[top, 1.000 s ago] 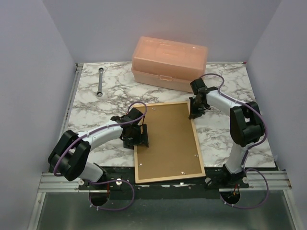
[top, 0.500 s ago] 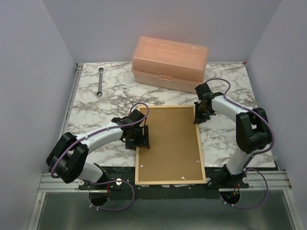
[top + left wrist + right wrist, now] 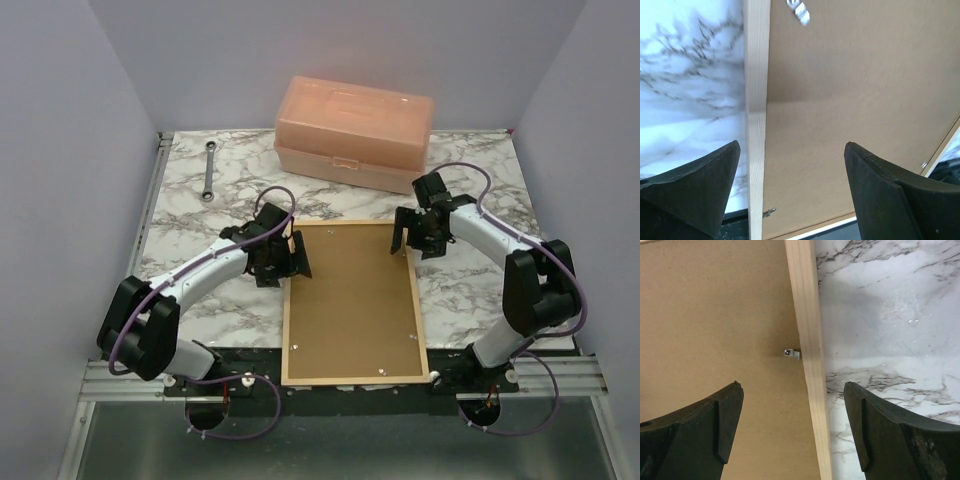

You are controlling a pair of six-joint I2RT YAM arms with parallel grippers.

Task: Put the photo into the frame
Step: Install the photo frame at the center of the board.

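The frame (image 3: 350, 379) lies face down on the marble table with its brown backing panel (image 3: 350, 300) up. The photo is hidden. My left gripper (image 3: 295, 256) is open astride the frame's left edge near the far corner. In the left wrist view the pine moulding (image 3: 756, 125) runs between the gripper's (image 3: 791, 145) fingers, which do not touch it. My right gripper (image 3: 404, 231) is open over the frame's far right edge. In the right wrist view that gripper (image 3: 792, 385) straddles the moulding (image 3: 807, 340), and a small metal clip (image 3: 791, 354) sits on the backing beside it.
A peach plastic box (image 3: 355, 132) stands at the back of the table, just beyond the frame. A wrench (image 3: 209, 170) lies at the back left. Bare marble (image 3: 200, 290) shows to the left and right of the frame.
My right gripper has opened and let go of the frame's right edge. The frame has turned from tilted to square with the table. My left gripper moved farther along the left edge and opened wider.
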